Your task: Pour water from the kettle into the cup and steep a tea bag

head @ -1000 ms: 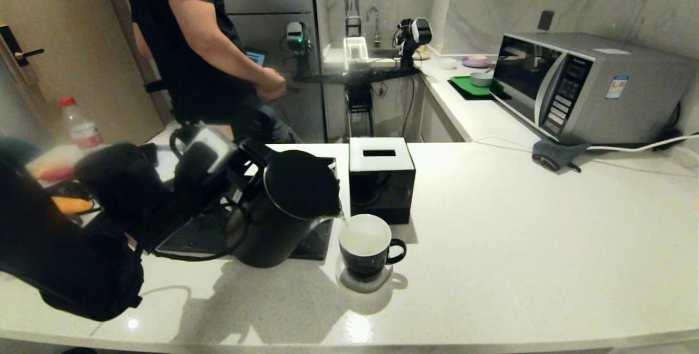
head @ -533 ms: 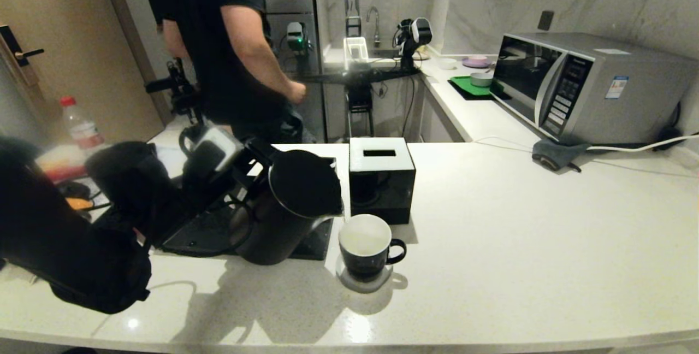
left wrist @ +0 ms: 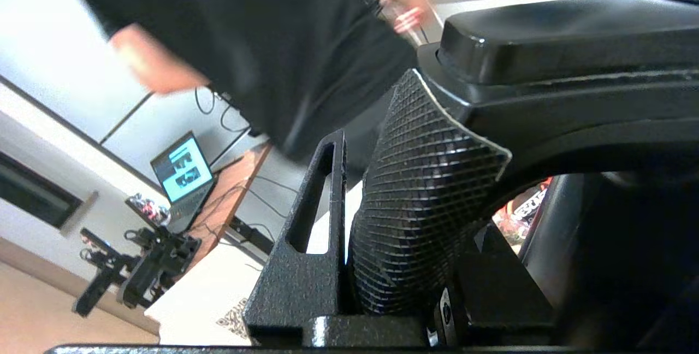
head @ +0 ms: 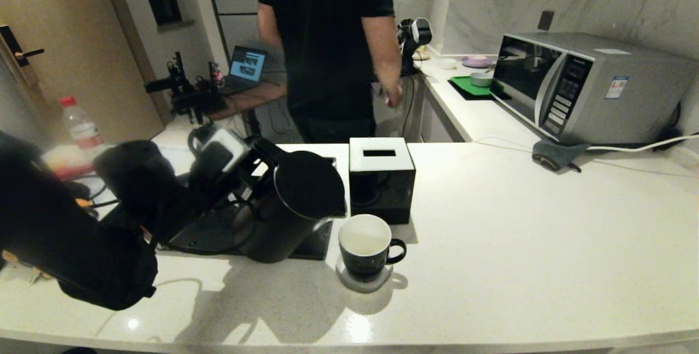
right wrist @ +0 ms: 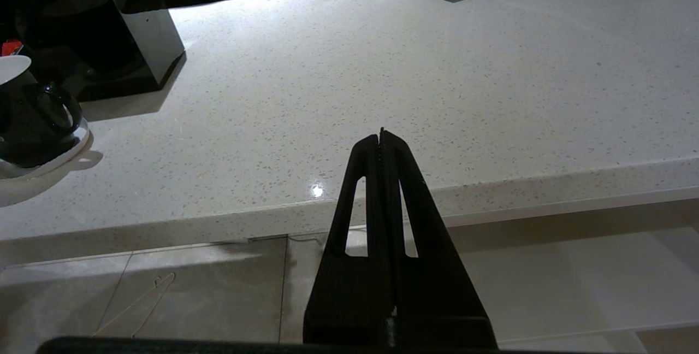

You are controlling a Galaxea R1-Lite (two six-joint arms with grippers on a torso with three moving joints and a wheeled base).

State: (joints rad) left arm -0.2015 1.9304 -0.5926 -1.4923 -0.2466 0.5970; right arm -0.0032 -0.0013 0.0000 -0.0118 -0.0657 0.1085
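Observation:
The black kettle (head: pixel 295 206) hangs tilted toward the cup, its spout just above and left of the rim. My left gripper (head: pixel 256 163) is shut on the kettle's loop handle; in the left wrist view the left gripper (left wrist: pixel 404 206) clamps the ribbed handle (left wrist: pixel 426 190). No stream of water shows at the spout. The black cup (head: pixel 365 247) with its white interior stands on a pale coaster (head: pixel 363 283). In the right wrist view the cup (right wrist: pixel 27 119) is far off, and my right gripper (right wrist: pixel 381 138) hangs shut and empty above the level of the counter. The tea bag is out of view.
A black cube box with a white slotted top (head: pixel 380 179) stands just behind the cup. A flat black base plate (head: pixel 207 236) lies under the kettle. A person (head: pixel 327 42) stands behind the counter. A microwave (head: pixel 579 86) and a grey cloth (head: pixel 554 154) are at the right.
The thin stream from the spout into the cup has stopped. The kettle and left arm have shifted slightly right. The person behind the counter has walked to the right.

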